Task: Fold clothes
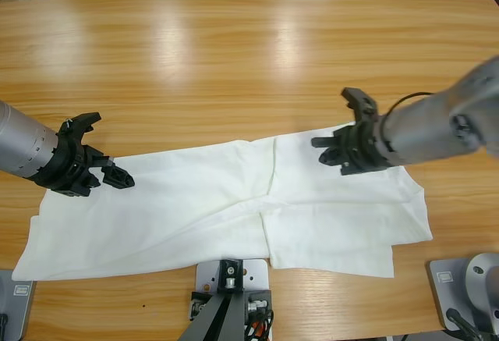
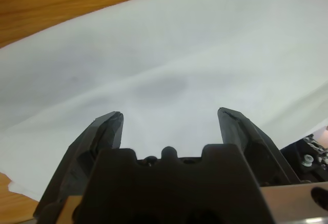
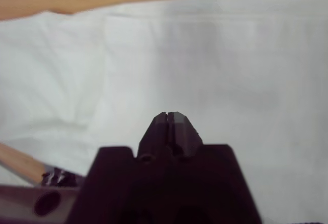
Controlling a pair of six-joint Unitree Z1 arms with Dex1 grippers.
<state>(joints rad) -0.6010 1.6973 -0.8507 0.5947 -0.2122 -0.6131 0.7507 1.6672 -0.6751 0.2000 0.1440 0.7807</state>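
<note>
I see one white T-shirt [image 1: 234,208]; left gripper [image 1: 97,154] hovers at its left end, jaws apart, right gripper [image 1: 343,142] over its right, jaws together

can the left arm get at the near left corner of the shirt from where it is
Probably yes. The left pincer hangs open over the T-shirt at its left end, and nothing lies between it and that corner.

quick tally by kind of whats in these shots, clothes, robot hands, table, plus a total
white T-shirt: 1, lying on the table
black robot hands: 2, the left hand with jaws apart, the right hand with jaws together
wooden table: 1
total: 4
</note>
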